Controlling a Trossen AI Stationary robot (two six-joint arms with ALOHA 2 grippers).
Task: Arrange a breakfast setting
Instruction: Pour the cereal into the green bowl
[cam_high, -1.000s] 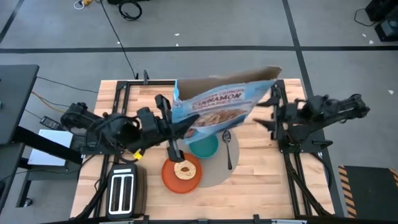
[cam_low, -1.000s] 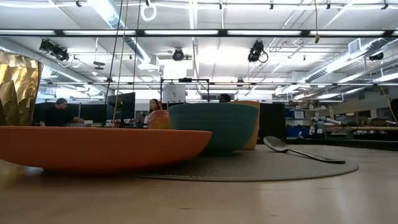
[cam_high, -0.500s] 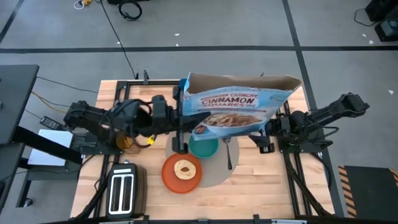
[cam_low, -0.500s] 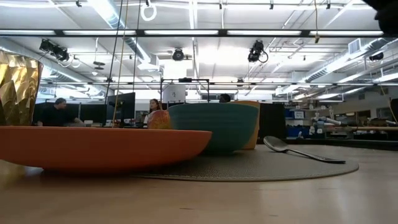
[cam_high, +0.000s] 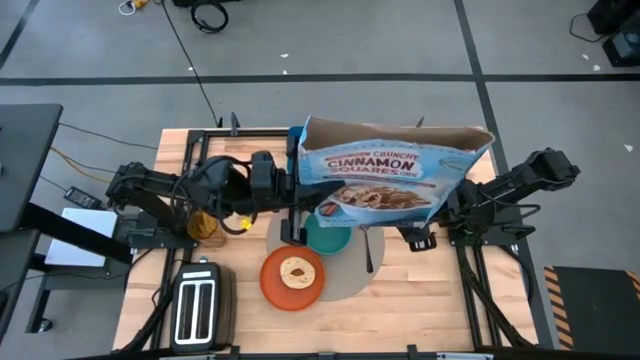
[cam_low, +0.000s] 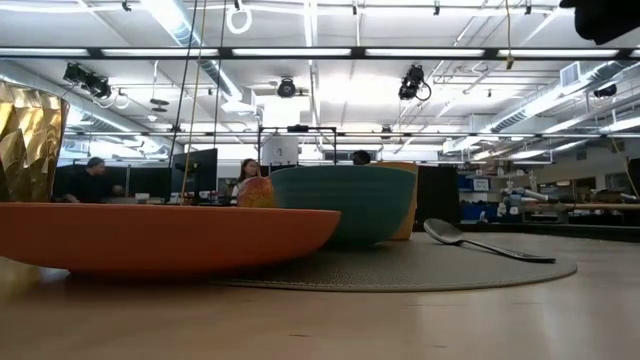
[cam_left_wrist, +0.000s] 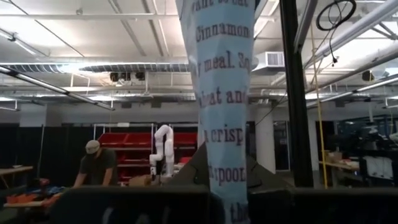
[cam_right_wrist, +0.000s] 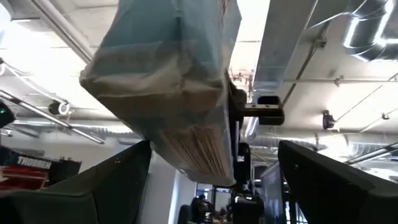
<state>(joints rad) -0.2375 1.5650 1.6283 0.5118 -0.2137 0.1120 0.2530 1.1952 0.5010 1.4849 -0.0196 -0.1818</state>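
The blue cereal bag (cam_high: 390, 178) hangs in the air over the teal bowl (cam_high: 327, 238), its printed face up, with my left gripper (cam_high: 296, 192) shut on its left end. My right gripper (cam_high: 420, 238) stands open under the bag's right lower corner. In the right wrist view its fingers (cam_right_wrist: 118, 180) flank the bag (cam_right_wrist: 174, 93) without touching it. The orange plate (cam_high: 292, 278) carries the round bread (cam_high: 294, 270) on the grey mat (cam_high: 352, 282), next to the bowl and the metal spoon (cam_high: 368, 250). The low view shows the apple (cam_low: 255, 190) and the cup (cam_low: 407, 200) behind the bowl (cam_low: 345, 200). My left gripper pinches the cereal bag's left side edge (cam_left_wrist: 231, 202) between its two fingers, coming from the table's left and slanting upward. The bag stands up from the fingers, seen edge-on in the left wrist view, and stretches toward the table's right, lifted clear of everything.
A silver-and-black toaster (cam_high: 198, 310) stands at the near left corner. Black frame rails (cam_high: 205, 150) run along both table sides. People sit at desks in the room beyond.
My left gripper has swung the cereal bag toward the table's right, and the bag has turned from tilted to lying broad and level over the bowl. My right gripper has risen slightly and moved toward the near edge, tipping upward under the bag's right end.
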